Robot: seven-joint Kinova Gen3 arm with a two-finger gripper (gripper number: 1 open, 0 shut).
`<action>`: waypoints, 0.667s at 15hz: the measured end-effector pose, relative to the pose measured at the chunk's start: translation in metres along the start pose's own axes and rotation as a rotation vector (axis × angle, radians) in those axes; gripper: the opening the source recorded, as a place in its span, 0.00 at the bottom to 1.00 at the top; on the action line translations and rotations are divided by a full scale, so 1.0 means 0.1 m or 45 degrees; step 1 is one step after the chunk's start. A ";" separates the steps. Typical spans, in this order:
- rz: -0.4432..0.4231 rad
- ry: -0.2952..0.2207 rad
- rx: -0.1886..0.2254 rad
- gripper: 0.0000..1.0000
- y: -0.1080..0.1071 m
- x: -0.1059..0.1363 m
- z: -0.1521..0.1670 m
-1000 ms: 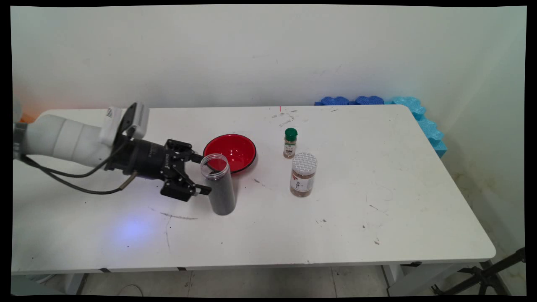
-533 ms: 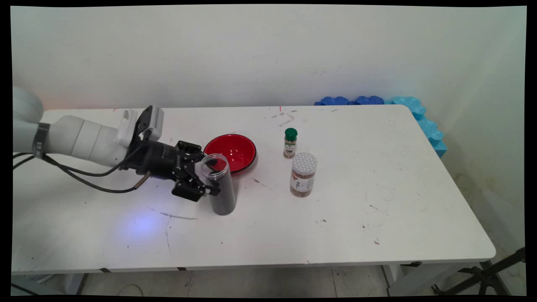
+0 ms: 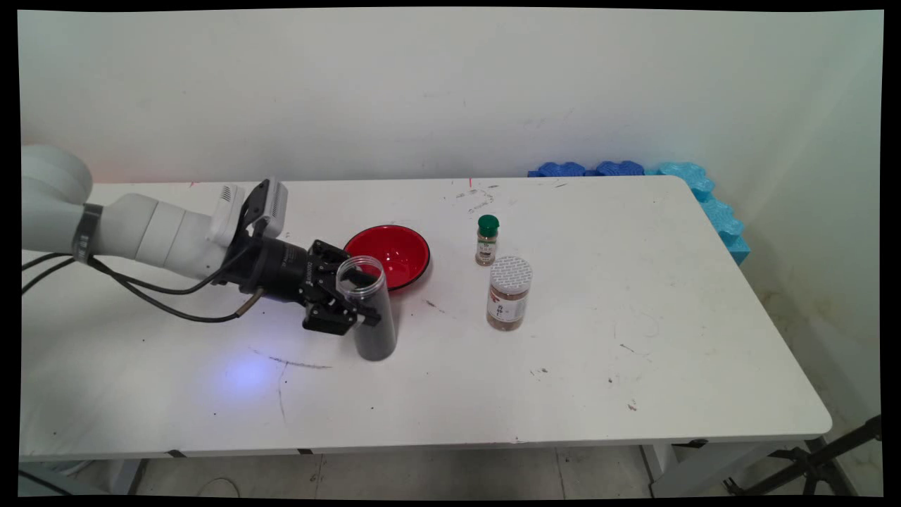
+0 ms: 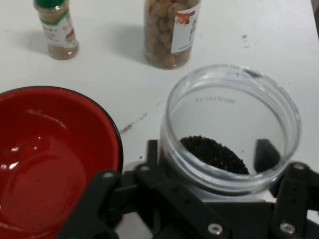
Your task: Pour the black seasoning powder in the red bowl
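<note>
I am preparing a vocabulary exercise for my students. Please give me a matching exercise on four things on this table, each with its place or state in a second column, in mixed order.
Things:
1. bowl
2. open jar
3. green-capped bottle
4. white-lidded jar

Descriptions:
A. between the fingers of the pincer, dark grains inside
B. red, empty
C. smallest, farthest back
D. closed, light brown contents, nearest the table's right end

Pairs: 1-B, 2-A, 3-C, 4-D
</note>
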 end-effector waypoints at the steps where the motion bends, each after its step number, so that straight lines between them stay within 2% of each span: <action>1: 0.001 -0.001 -0.009 0.00 0.00 0.00 0.01; 5: 0.000 -0.012 -0.038 0.00 0.00 0.01 0.01; 10: 0.008 -0.020 -0.062 0.00 -0.01 0.05 -0.14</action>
